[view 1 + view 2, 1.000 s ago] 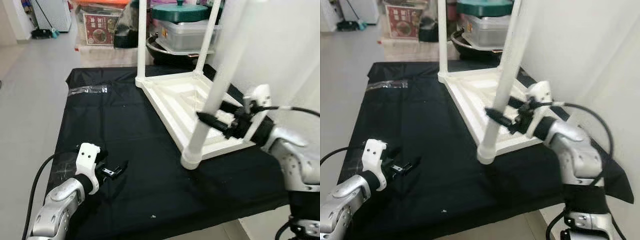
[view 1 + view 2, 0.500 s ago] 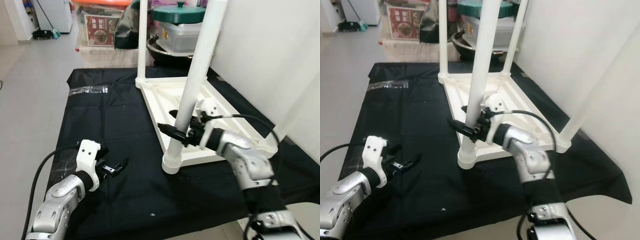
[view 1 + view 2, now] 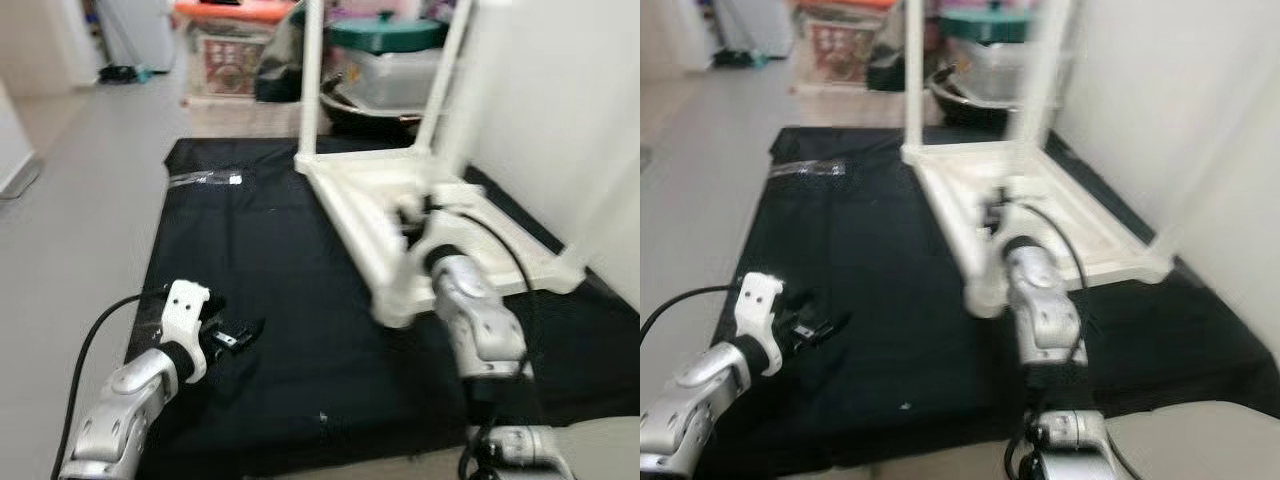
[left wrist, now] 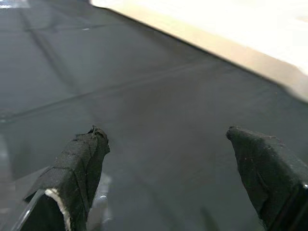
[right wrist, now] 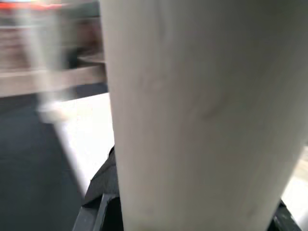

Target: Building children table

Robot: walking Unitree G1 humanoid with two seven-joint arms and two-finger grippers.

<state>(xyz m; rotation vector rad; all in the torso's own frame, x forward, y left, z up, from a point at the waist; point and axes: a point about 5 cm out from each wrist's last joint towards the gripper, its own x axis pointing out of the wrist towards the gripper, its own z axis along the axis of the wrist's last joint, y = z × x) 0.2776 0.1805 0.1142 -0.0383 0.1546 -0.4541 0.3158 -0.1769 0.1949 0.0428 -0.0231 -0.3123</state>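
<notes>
Since half a second ago the camera swung and blurred, while the right end effector (image 3: pixel 418 222) still pinches the white leg (image 5: pixel 202 110) over the upturned tabletop (image 3: pixel 375 190) at its near left corner, probably to seat it, and the left end effector (image 4: pixel 171 159) hangs spread, idle.

The white plastic children's table (image 3: pixel 440 205) lies upside down on black cloth toward two o'clock. Its round white legs (image 3: pixel 309 75) stand upward; motion blur smears the nearest one.

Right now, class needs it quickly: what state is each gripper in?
Left gripper: open, holding nothing, above the black cloth.
Right gripper: shut on the white table leg.
</notes>
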